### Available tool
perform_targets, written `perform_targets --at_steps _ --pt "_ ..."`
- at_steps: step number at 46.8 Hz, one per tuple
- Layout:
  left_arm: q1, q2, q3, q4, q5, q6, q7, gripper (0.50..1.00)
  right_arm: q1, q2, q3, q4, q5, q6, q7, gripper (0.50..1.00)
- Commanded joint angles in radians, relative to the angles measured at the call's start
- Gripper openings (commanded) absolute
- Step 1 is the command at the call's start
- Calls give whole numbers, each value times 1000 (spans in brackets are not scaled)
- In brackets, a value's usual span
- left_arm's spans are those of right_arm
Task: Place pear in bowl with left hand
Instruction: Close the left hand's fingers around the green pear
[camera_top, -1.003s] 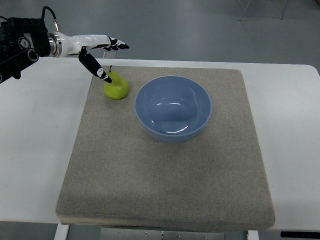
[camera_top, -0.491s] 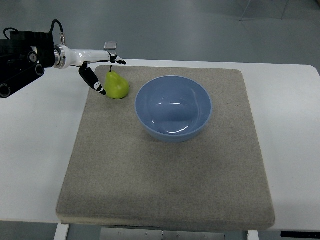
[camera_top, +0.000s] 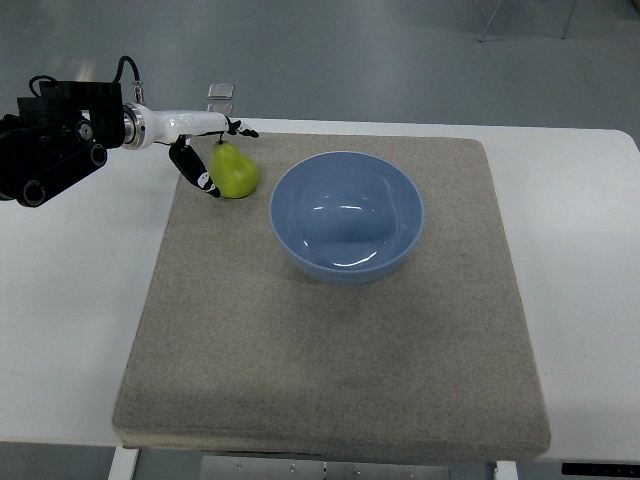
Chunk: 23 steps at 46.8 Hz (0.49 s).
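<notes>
A yellow-green pear (camera_top: 234, 171) stands upright on the grey mat (camera_top: 330, 330), just left of the blue bowl (camera_top: 347, 216). My left hand (camera_top: 214, 152) reaches in from the upper left and brackets the pear: the thumb (camera_top: 197, 171) lies along its left side and the fingers (camera_top: 238, 128) extend behind its top. The fingers stay spread, and I cannot tell whether any of them touches the fruit. The bowl holds nothing.
The mat lies on a white table (camera_top: 80, 300). A small clear block (camera_top: 221, 91) sits past the table's far edge behind the hand. My black left forearm (camera_top: 50, 145) hangs over the table's far left.
My left hand has dropped lower and slid right, closing in around the pear, with the thumb now beside the fruit. The pear and bowl have stayed put.
</notes>
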Motion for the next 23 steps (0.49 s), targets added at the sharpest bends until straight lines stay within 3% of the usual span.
perform_targets --at_steps 1,23 --pt "2 -3 -2 0 -3 0 0 992 0 0 0 0 0 -1 0 924" --pt "28 -14 -4 15 -8 1 -2 994 0 0 0 0 0 0 0 926"
